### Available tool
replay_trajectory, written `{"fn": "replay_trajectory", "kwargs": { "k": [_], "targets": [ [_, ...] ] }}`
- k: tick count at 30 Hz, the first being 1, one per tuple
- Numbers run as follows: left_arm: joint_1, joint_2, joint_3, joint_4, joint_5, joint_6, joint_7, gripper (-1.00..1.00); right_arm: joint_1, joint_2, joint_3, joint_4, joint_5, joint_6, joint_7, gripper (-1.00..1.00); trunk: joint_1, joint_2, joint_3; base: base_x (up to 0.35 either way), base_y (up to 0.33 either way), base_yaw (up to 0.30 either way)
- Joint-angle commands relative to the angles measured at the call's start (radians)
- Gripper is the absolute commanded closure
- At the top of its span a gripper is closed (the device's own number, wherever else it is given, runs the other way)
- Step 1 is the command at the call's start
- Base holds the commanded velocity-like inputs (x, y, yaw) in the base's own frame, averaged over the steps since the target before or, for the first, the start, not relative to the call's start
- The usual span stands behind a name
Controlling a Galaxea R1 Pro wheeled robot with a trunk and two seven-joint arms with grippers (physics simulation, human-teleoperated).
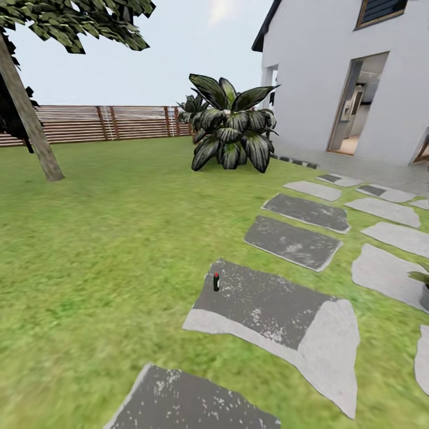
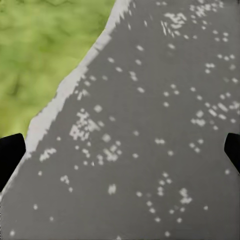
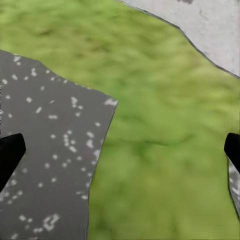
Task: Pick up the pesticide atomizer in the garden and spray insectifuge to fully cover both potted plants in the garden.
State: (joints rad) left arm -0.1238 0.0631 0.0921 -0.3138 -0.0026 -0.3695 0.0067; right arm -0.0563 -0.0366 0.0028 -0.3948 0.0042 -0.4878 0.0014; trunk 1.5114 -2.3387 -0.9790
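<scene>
Head view: a lawn [image 1: 101, 238] crossed by flat stepping stones is shown, bounded by a slatted fence [image 1: 107, 122], with a large dark bush [image 1: 232, 128] and a white house [image 1: 345, 71] beyond. A small dark bottle with a reddish top, judged to be the pesticide atomizer [image 1: 216, 282], stands upright near the far edge of a dark stepping stone [image 1: 268, 304], well ahead of both sets of jaws. One potted plant [image 1: 422, 286] is cut by the frame edge, on the right jaws' side.

Left wrist view: speckled dark stone [image 2: 150, 150] is seen below the left gripper [image 2: 120, 150], whose jaws are released and wide apart, holding nothing.

Right wrist view: grass [image 3: 165, 165] and a stone edge lie beneath the right gripper [image 3: 120, 150], jaws likewise released and empty.

The approach is judged to be in hand. The base should be brought close, with the bottle centred between one set of jaws before closing around its body.
</scene>
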Motion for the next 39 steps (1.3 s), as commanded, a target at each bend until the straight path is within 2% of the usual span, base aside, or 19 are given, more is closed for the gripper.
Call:
{"fn": "replay_trajectory", "kwargs": {
  "k": [1,13,31,39],
  "targets": [
    [0.0,0.0,0.001,0.001,0.0,-0.003,0.001,-1.0,0.0,0.0,0.0,0.001,0.0,-0.003,0.0,-1.0,0.0,0.0,-0.001,0.34,0.141,-0.081],
    [0.0,0.0,0.001,0.001,0.0,-0.003,0.0,-1.0,0.0,0.0,0.0,0.001,0.0,-0.003,-0.001,-1.0,0.0,0.0,-0.001,0.34,0.104,-0.068],
    [0.0,0.0,0.0,0.001,-0.001,-0.003,-0.001,-1.0,0.0,0.0,0.001,0.001,0.0,-0.003,0.0,-1.0,0.0,0.0,-0.001,0.34,0.0,0.0],
    [0.0,0.0,0.0,0.001,-0.001,-0.003,-0.001,-1.0,0.0,0.0,0.001,0.001,0.0,-0.003,0.0,-1.0,0.0,0.0,-0.001,0.321,-0.101,0.0]
  ]
}}
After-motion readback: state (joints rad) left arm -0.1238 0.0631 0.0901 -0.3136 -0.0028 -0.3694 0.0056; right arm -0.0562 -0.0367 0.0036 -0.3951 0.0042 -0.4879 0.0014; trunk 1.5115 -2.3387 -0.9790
